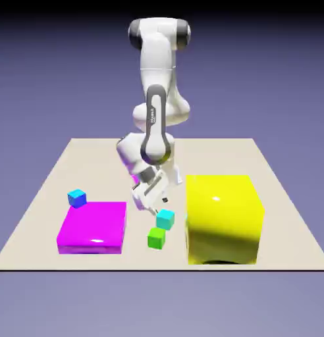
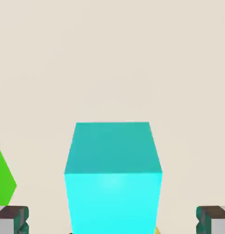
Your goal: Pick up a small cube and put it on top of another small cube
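- Claw spread wide, tips either side of the turquoise cube, not clamping it.
- Turquoise cube on table, btwn magenta block & yellow block; green cube just beside, maybe touching, hard to tell.
- Sky-blue cube near magenta block's far corner.

A flat beige desk fills the middle of the exterior view, its plain matte top narrowing toward the far edge. Around it on every side lies a smooth blue-violet backdrop, paler low in the picture and darkening steadily upward to near black along the top edge. Light falls from above, leaving no visible shadows on the desk surface. In the hand view the same beige surface spreads evenly, bare of texture
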`<state>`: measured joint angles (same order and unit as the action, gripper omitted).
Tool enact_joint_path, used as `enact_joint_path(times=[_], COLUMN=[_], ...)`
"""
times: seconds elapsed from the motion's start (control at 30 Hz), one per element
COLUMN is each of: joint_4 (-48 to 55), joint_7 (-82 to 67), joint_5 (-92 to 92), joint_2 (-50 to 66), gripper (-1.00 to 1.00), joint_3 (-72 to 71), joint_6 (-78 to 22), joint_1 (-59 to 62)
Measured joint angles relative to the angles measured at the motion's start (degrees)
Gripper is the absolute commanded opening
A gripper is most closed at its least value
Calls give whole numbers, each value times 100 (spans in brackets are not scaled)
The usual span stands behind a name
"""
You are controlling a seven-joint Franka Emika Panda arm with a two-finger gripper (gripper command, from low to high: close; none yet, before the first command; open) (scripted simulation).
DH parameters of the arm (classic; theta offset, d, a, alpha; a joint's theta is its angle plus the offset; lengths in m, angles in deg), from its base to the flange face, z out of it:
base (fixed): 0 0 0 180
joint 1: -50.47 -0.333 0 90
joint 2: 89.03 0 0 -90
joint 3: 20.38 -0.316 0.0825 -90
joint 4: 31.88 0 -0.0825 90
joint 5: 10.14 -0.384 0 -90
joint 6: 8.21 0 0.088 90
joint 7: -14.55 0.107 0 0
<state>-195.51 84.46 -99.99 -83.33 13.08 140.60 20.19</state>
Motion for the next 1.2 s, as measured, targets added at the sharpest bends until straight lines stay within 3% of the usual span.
enact_joint_path(times=[0.13, 0.17, 0.6, 1.2], joint_4=[324, 399, -405, 2448], joint_7=[-695, -855, 867, -988], joint_5=[-996, -1226, 1242, 5643], joint_2=[818, 1007, -1023, -584], gripper=[0, -100, -100, -100], joint_3=[-243, -299, 304, -842], joint_6=[-358, -441, 451, -988], joint_1=[-40, -49, 51, 1469])
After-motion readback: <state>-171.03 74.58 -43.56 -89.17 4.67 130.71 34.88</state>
